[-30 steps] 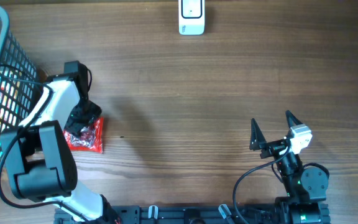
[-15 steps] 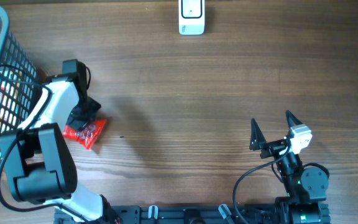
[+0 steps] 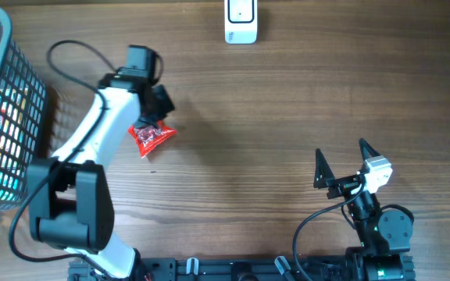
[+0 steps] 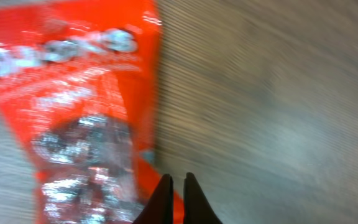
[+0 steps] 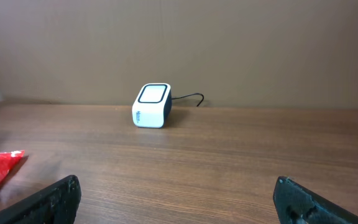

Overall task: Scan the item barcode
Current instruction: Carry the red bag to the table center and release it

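Left gripper point(image 4: 176, 185) is pinching the red packet point(image 3: 151, 137) by its edge, left of table point(image 3: 287, 101) centre. Bare wood is lying between it and the scanner point(image 3: 241, 22) at the far edge. Basket point(image 3: 6, 117) is hugging the left edge. Right gripper point(image 3: 341, 165) is sitting spread wide, holding nothing. Packet print is blurring, unreadable.

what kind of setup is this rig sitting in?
Probably a mock shop checkout on a wooden tabletop: a stocked wire basket, a white barcode scanner, and a red snack packet gripped in the left pincer.

The red crinkly plastic packet point(image 4: 73, 106) spreads left of the left fingers point(image 4: 164, 194); the white box scanner point(image 5: 151, 104) sits far ahead, between the right fingers point(image 5: 56, 200).
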Robot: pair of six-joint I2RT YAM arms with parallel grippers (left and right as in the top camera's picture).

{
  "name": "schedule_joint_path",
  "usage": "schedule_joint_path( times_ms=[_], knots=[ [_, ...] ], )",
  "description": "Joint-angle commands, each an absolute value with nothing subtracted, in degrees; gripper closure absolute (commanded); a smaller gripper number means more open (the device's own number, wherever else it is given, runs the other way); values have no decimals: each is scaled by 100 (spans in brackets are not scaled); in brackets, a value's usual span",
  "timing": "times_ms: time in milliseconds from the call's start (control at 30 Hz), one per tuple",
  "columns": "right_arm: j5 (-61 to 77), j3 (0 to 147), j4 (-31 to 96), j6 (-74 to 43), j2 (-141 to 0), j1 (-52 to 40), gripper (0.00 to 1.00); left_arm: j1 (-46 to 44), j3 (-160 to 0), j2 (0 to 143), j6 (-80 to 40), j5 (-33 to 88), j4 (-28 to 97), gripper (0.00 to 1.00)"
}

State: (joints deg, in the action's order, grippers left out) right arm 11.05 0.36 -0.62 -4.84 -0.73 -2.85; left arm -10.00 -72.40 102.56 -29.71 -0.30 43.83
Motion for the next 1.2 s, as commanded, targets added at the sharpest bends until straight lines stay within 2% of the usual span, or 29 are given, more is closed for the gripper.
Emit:
schedule_joint_path(
  times_ms=[0,167,200,267,367,433,467,600,667,767,833,867,1000,1167],
  knots=[
    [1031,30,-75,-451,-27,-305,0,-1258,-7312,10307,-2738,60,4278,91],
    [1031,30,-75,-451,-27,-305,0,-1225,-7516,10285,-2742,-222,4591,81],
    [1031,30,-75,-451,-27,-305,0,-1186,-7596,10263,-2744,-403,4731,74],
    [1031,30,-75,-451,-27,-305,0,-1087,-7749,10228,-2899,-878,5022,36],
    [1031,30,-75,-451,-27,-305,0,-902,-7830,10189,-3538,-1688,5430,33],
    [1031,30,-75,-451,-27,-305,0,-740,-7811,10210,-3931,-2064,5669,17],
    [1031,30,-75,-449,-27,-305,0,-652,-7758,10228,-4073,-2086,5717,15],
    [1031,30,-75,-451,-27,-305,0,-364,-7406,10370,-4405,-1881,5586,11],
    [1031,30,-75,-451,-27,-305,0,-259,-7210,10468,-4394,-1584,5315,16],
    [1028,30,-75,-451,-27,-305,1,-148,-7017,10536,-4351,-1063,4969,30],
    [1031,30,-75,-451,-27,-305,0,-123,-6912,10545,-4340,-823,4698,32],
    [1031,30,-75,-451,-27,-305,0,-121,-6873,10545,-4250,-685,4554,31],
    [1031,30,-75,-449,-27,-305,0,-121,-6746,10545,-3642,183,3946,13],
    [1031,30,-75,-451,-27,-305,0,-128,-6654,10560,-3013,1015,3511,16]
  ],
)
